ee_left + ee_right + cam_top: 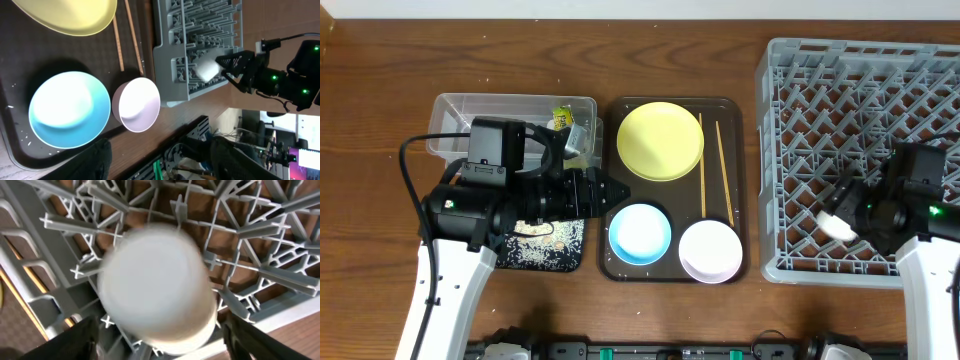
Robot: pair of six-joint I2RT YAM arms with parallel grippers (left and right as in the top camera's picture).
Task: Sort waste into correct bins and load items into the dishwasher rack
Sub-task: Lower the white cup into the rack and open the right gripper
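Observation:
The pale yellow plate (660,140), light blue bowl (640,232), pinkish-white bowl (711,250) and two chopsticks (702,165) lie on the brown tray. My left gripper (620,192) is open and empty, hovering by the blue bowl (70,110) near the tray's front; its fingers (160,160) are partly spread. My right gripper (160,345) is over the near-left part of the grey rack (860,100). A blurred white cup (155,290) sits between its spread fingers, with gaps on both sides. The wrapper (563,118) lies in the clear tub (510,105).
The black tray (545,245) with rice scraps lies in front of the tub, partly under my left arm. The brown tray's rim (745,200) runs close to the rack's left wall. In the left wrist view the rack's corner (175,95) stands beside the pinkish bowl (136,104).

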